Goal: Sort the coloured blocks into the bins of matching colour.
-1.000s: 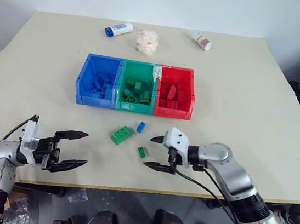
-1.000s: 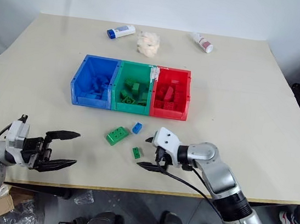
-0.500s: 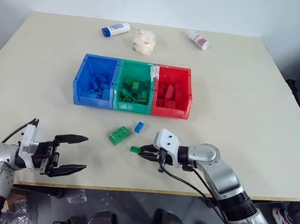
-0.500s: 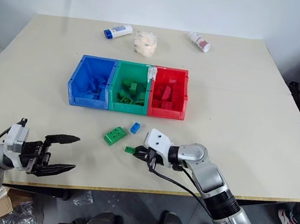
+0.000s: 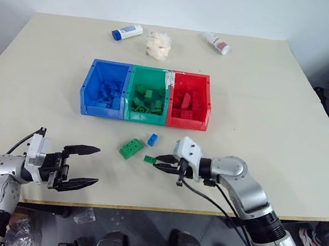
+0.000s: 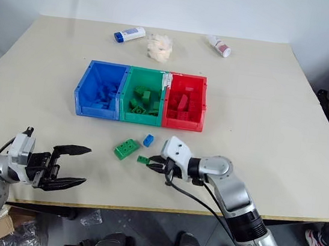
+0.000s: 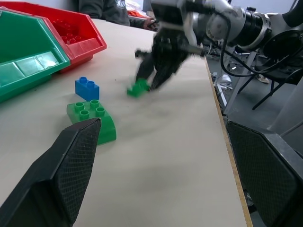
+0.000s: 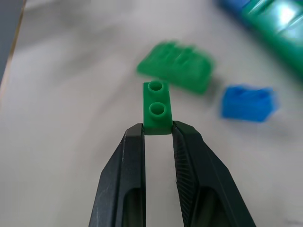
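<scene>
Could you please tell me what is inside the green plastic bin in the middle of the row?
The green plastic bin holds a loose pile of small green studded bricks. Its floor and any bricks lower in the pile are covered.

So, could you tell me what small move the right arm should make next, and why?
Probably carry the small green block up and over to the green bin: the right gripper is shut on it, just off the table, short of the bins.
</scene>
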Controlling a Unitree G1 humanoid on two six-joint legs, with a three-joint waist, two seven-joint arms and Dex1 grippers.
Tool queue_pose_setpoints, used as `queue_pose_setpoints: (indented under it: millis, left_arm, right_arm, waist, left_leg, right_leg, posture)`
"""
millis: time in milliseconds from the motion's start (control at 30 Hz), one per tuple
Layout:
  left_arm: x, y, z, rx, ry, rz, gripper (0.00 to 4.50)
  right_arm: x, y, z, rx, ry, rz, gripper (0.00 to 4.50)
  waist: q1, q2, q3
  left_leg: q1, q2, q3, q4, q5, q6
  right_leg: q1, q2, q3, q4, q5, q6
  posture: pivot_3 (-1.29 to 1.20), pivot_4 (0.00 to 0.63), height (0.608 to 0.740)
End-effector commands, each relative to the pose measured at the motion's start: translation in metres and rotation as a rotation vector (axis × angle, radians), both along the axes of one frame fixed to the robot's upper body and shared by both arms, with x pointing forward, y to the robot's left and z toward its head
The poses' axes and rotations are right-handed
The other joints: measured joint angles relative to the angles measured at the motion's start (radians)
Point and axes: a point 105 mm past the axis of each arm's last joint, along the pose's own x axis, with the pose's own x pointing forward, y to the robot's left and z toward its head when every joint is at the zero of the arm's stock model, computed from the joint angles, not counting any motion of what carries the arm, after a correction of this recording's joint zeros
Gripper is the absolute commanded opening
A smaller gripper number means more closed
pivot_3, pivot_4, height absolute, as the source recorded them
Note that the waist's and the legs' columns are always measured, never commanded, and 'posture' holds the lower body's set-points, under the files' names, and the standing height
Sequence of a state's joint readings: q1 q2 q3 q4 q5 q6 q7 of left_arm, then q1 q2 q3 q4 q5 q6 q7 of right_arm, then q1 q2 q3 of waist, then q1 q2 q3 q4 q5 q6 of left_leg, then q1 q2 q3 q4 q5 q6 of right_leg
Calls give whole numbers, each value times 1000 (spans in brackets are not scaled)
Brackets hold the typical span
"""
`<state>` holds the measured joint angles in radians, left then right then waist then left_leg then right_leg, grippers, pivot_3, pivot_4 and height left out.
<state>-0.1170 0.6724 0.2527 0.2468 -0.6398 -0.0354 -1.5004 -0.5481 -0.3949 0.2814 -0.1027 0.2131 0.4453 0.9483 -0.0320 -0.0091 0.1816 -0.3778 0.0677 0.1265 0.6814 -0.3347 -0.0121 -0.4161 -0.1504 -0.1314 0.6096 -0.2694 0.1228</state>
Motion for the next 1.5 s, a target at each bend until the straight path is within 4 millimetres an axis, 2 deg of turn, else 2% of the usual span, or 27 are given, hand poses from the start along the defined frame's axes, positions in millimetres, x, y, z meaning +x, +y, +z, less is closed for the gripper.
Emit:
queue_pose_setpoints:
  millis: [33,133,200,267,400,467,600,767,900,1067,1167,1333,1500]
  left_arm:
    - [0,-3,3,2,-26,-33,4500]
    - [4,-6,3,-2,-29,-31,4500]
    - [6,-8,2,-5,-31,-33,4500]
    - [8,-13,3,-12,-38,-37,4500]
    - [11,-15,3,-15,-37,-34,4500]
    - [11,-16,3,-17,-38,-33,4500]
    - [13,-17,2,-16,-38,-25,4500]
    - [17,-16,2,-14,-36,-5,4500]
    - [21,-13,1,0,-35,52,4500]
    - [19,-1,0,25,-33,146,4500]
    - [9,11,1,38,-36,194,4500]
    - [-9,26,3,79,-27,274,4500]
    - [-13,29,6,99,-33,345,4500]
  right_arm:
    - [19,7,38,97,-93,-50,431]
    - [50,18,61,153,-147,-135,431]
    - [64,25,68,166,-168,-175,431]
    - [80,34,71,174,-170,-219,1137]
    - [88,38,69,173,-186,-235,2386]
    - [88,38,69,181,-189,-231,3041]
    - [72,28,65,172,-177,-157,4380]
    - [40,7,55,126,-155,-19,4450]
    - [3,-31,34,49,-109,99,4450]
    - [-16,-74,21,-3,-52,94,4450]
    - [-26,-99,12,-44,-12,78,4450]
    - [-27,-115,9,-44,10,30,4450]
    - [-23,-111,11,-22,3,26,4450]
  waist:
    - [-1,0,0]
    - [-3,0,0]
    - [-6,0,0]
    - [-9,0,0]
    - [-10,0,0]
    - [-12,0,0]
    - [-21,0,0]
    - [-21,0,0]
    - [-15,0,0]
    - [-13,0,0]
    - [-12,0,0]
    - [-8,0,0]
    - [4,0,0]
  left_leg:
    - [0,0,0,0,0,0]
    - [0,1,0,0,1,-1]
    - [0,1,1,0,1,-1]
    - [0,1,2,-1,1,-2]
    - [-5,1,3,-1,1,-2]
    - [-11,1,3,1,1,-2]
    - [-12,1,3,0,1,-2]
    - [-11,1,3,1,1,-2]
    - [-11,1,2,1,1,-2]
    - [-10,1,3,1,1,-2]
    - [-9,1,3,1,1,-2]
    - [-9,1,4,1,1,-1]
    - [-8,1,4,1,1,-1]
  right_leg:
    - [0,0,0,1,0,0]
    - [-2,1,0,3,-1,-2]
    - [-2,1,0,3,-1,-2]
    - [-3,1,0,3,-1,-2]
    - [-8,1,0,3,-1,-2]
    - [-13,1,0,4,-1,-1]
    - [-13,1,0,3,-1,-1]
    - [-13,1,0,3,-1,-1]
    - [-13,1,0,3,-1,-1]
    - [-12,1,1,3,0,0]
    - [-12,1,2,3,0,0]
    - [-12,0,2,3,0,-1]
    - [-12,0,3,3,0,-1]
  posture:
    - [0,150,740]
    - [0,150,740]
    - [0,150,740]
    - [0,150,740]
    - [0,150,740]
    - [0,150,740]
    - [0,150,740]
    - [0,150,740]
    - [0,150,740]
    - [0,150,740]
    - [0,150,740]
    - [0,150,740]
    - [0,150,740]
